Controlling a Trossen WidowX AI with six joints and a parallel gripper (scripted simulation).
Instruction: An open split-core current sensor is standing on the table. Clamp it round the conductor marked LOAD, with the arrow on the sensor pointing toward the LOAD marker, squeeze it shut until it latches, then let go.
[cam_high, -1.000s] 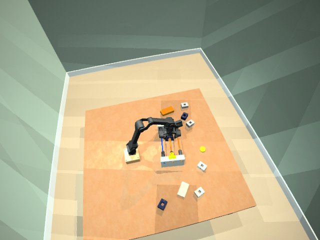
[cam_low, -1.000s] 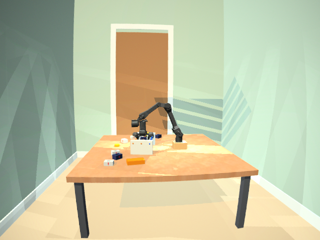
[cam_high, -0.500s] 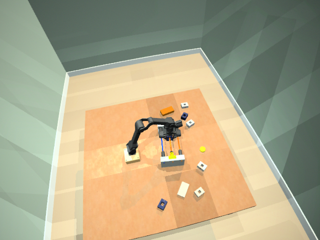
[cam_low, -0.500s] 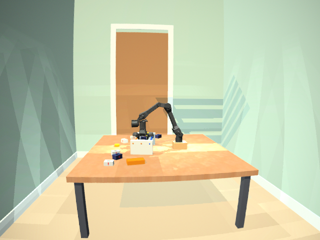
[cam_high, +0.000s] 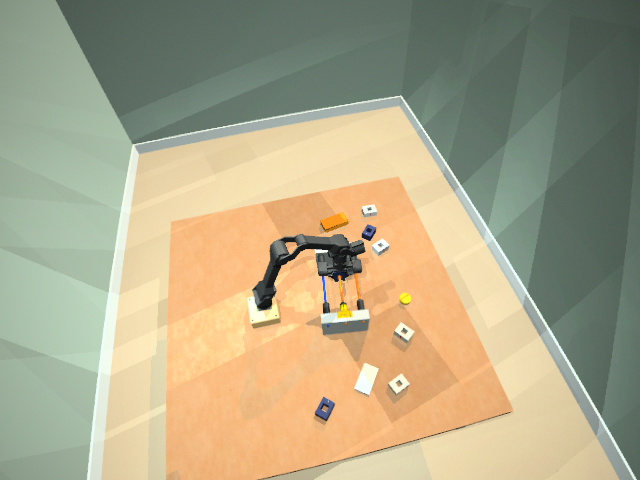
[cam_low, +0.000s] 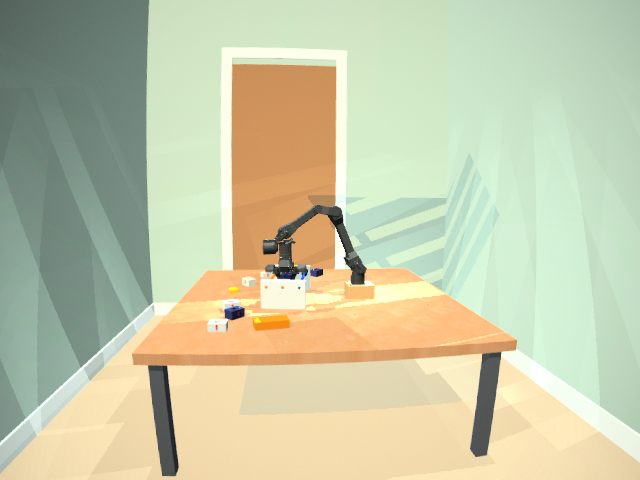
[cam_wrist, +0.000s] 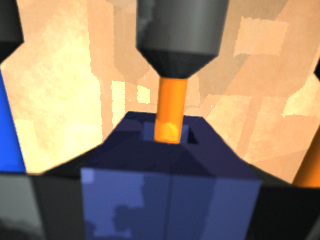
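Observation:
The dark blue sensor sits round the middle orange conductor. In the wrist view its halves meet along a thin seam, and the conductor enters its square opening. My gripper points down over the conductors and is shut on the sensor, one black finger on each side. A yellow marker stands at the middle conductor's end on a grey-white end block; its lettering is not legible. The sensor's arrow and the latch are not visible.
A blue conductor and another orange conductor flank the middle one. A white end block shows in the exterior view. An orange block, a yellow disc, a white slab and several white and blue ring blocks lie around.

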